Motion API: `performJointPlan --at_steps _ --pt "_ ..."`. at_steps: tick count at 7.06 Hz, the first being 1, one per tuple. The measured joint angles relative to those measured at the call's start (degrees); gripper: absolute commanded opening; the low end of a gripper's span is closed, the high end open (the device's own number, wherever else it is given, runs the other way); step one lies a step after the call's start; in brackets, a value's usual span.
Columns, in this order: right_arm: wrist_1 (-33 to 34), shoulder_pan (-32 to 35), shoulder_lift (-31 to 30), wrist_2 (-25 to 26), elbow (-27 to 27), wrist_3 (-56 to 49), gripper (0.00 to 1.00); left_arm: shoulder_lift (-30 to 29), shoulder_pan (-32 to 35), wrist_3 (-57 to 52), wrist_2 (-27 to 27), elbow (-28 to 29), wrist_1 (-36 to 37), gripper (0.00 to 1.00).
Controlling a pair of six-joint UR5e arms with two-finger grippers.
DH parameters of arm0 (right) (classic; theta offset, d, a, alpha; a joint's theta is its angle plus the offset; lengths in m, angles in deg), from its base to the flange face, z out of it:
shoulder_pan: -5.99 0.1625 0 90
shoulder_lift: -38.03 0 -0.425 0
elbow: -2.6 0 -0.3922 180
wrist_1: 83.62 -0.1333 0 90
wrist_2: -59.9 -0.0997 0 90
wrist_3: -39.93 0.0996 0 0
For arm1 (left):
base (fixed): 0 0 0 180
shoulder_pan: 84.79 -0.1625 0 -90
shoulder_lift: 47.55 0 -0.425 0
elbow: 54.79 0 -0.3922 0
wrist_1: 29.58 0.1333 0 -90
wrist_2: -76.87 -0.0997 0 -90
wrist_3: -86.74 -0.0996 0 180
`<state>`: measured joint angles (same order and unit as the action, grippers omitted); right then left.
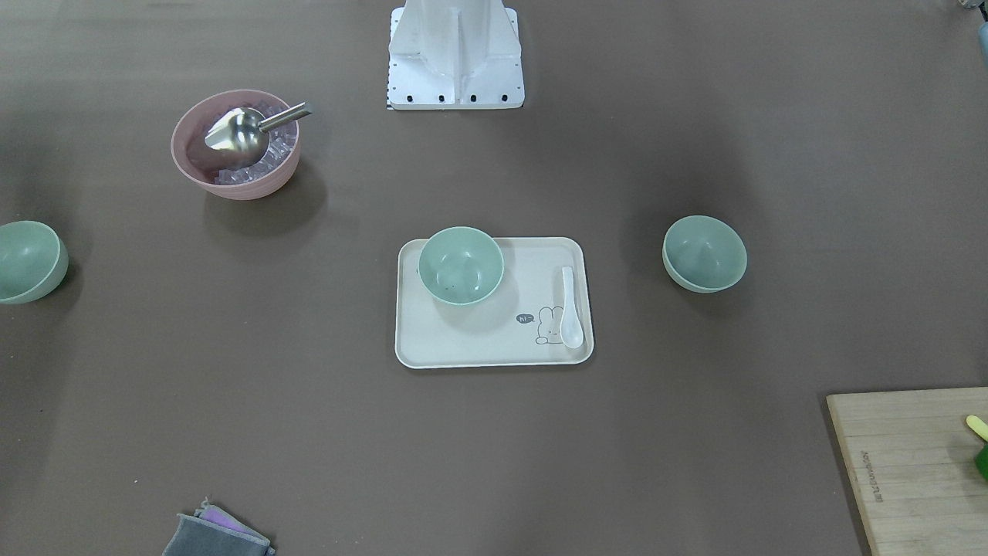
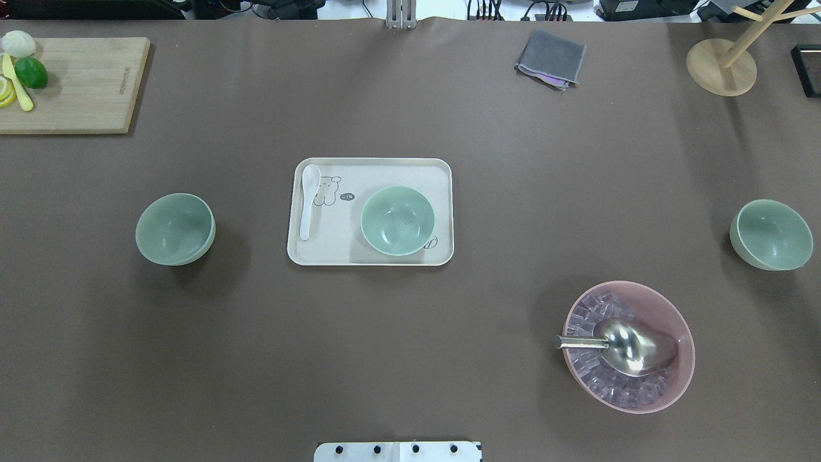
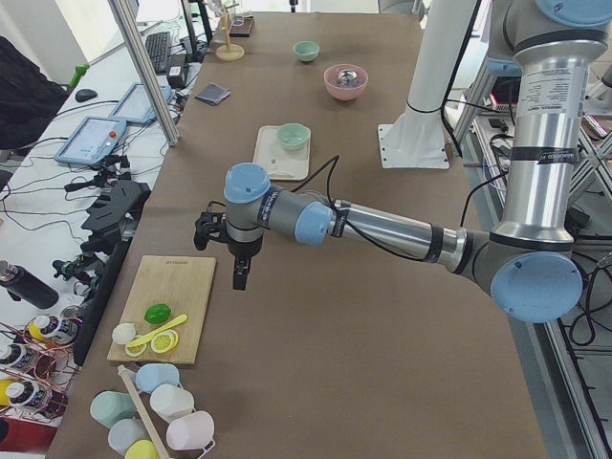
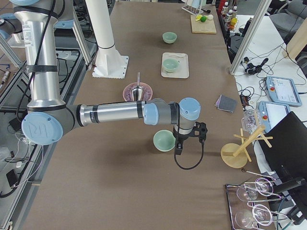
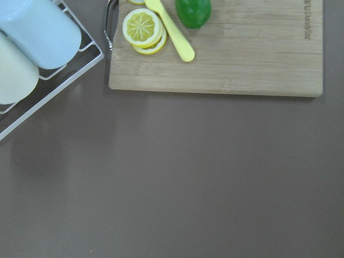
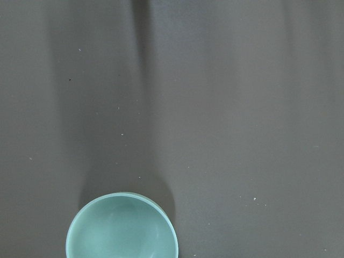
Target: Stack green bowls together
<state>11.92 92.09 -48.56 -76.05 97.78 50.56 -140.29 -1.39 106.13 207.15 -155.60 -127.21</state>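
Note:
Three pale green bowls stand apart on the brown table. One [image 2: 397,220] sits on the cream tray [image 2: 385,170]. One [image 2: 174,229] is to the tray's left and one [image 2: 771,234] is at the far right. No arm shows in the overhead or front views. In the exterior left view my left gripper [image 3: 238,277] hangs above the table by the cutting board. In the exterior right view my right gripper [image 4: 178,146] hangs beside the right bowl [image 4: 164,140], which also shows in the right wrist view [image 6: 121,226]. I cannot tell if either gripper is open or shut.
A pink bowl [image 2: 628,346] with ice and a metal scoop stands near the right front. A white spoon [image 2: 309,199] lies on the tray. A cutting board [image 2: 77,83] with lime and lemon slices, a grey cloth [image 2: 550,59] and a wooden stand [image 2: 721,67] line the far edge.

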Motion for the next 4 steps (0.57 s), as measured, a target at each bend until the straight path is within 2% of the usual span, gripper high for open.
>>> performJointPlan --at_steps 2,4 --pt "0.20 -0.93 1.22 0.02 -0.33 1.31 1.00 -1.70 -5.15 11.25 0.25 -0.43 -3.29 0.98" --pt "0.12 -1.66 1.46 0.01 -0.42 2.17 1.00 -4.80 -12.33 16.73 0.36 -0.45 -6.87 0.98"
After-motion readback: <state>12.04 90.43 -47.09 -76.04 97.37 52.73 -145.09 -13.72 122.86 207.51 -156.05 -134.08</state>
